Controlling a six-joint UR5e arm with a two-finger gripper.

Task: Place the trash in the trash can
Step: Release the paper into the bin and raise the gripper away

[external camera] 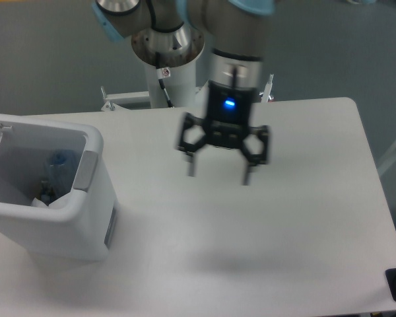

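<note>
trash can (86, 218): left side cut off at 9 o'clock edge
bottle (58, 166): mostly hidden inside the bin
gripper (219, 173): motion-blurred
</note>
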